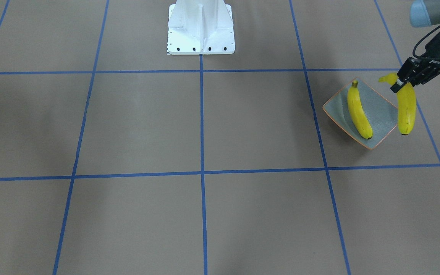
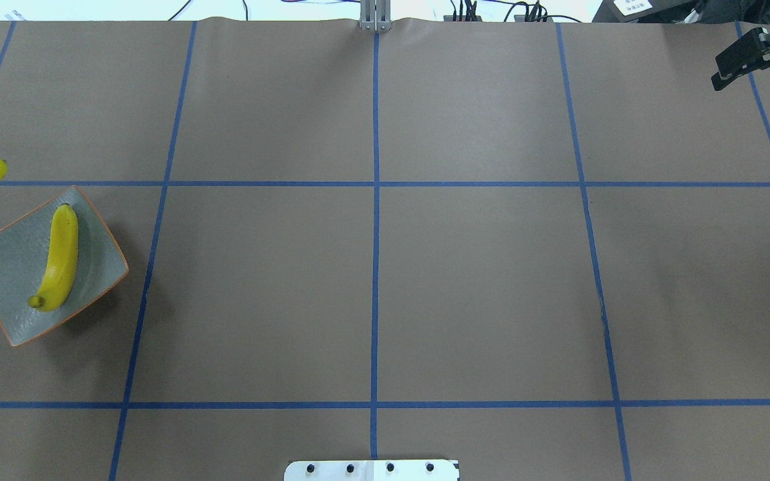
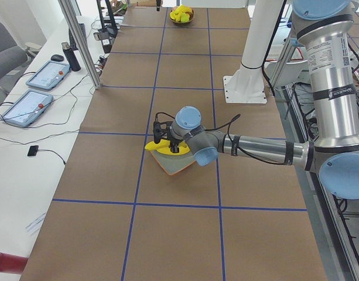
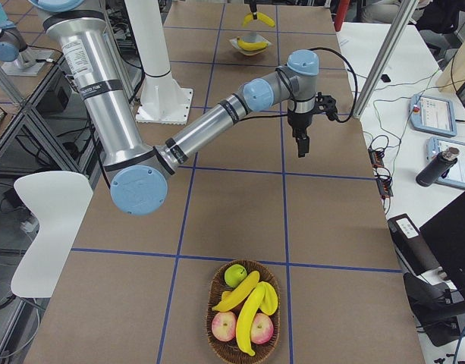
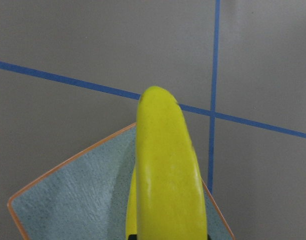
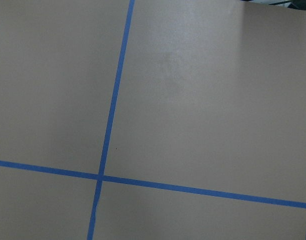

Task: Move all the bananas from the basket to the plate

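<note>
Seen from the counter's end on the robot's right, and read from near to far. Nearest, the basket (image 4: 208, 307) held at least two bananas (image 4: 251, 315), possibly three, lying among two reddish apples (image 4: 224, 326) and a green fruit (image 4: 234, 274); these were yet to be transferred. Beyond it, the right gripper (image 2: 752, 57) hung above bare counter (image 2: 478, 287) with its fingers apart and nothing between them, and its wrist view showed only brown paper and blue tape lines. At the far end, well apart from the basket, stood the plate (image 1: 382, 110), on which one banana (image 1: 358, 112) already lay lengthwise along the half nearer the counter's middle. The left gripper (image 1: 403, 82) had its fingers closed on a second banana (image 1: 406, 107) near its stem end, so that the fruit hung along the plate's outer edge, partly over the rim and partly over the counter; whether its lower tip touched anything could not be told. The step in hand was judged to be the placing of this second banana, with the task about half done or less. The next move would call for carrying the held fruit inward over the bare half of the plate, parallel to the one at rest, lowering it, and only then parting the fingers, since a release at the rim could let it roll off.
</note>
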